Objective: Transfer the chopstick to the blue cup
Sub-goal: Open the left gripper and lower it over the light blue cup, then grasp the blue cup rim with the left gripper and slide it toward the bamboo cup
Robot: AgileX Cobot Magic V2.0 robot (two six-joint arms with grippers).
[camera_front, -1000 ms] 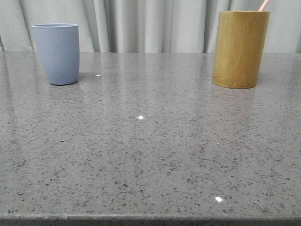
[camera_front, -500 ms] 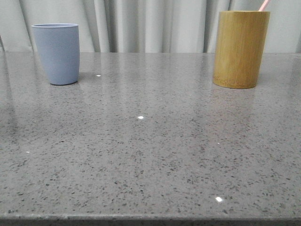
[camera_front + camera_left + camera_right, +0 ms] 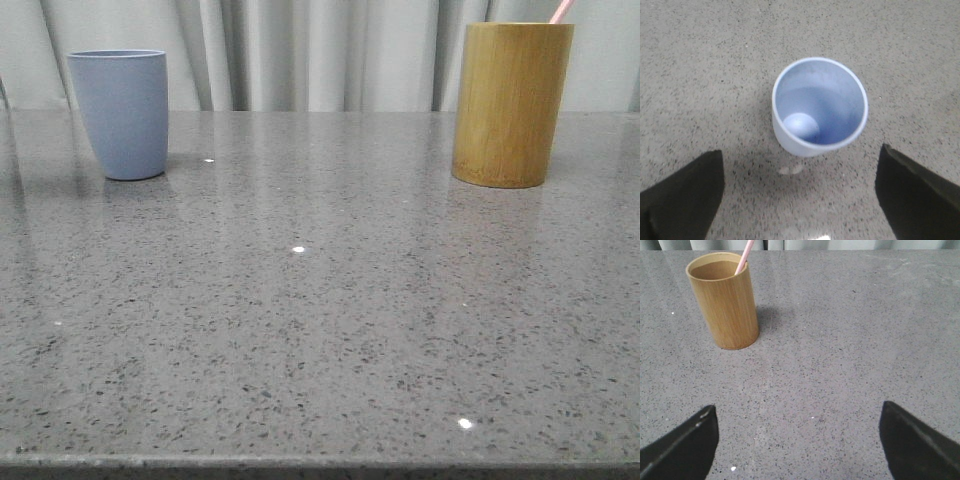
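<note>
pale pink chopstick (image 3: 745, 255), thin and straight, leans in the bamboo holder (image 3: 726, 300) far right, mostly hidden. blue cup (image 3: 819, 106) stands far left under the wide-open, empty left gripper (image 3: 800, 192); right gripper (image 3: 800, 440) likewise.

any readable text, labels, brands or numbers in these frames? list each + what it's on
None. The blue cup and the bamboo cup have plain walls with no print, the chopstick is unmarked, and the speckled table carries no sign or sticker.
</note>
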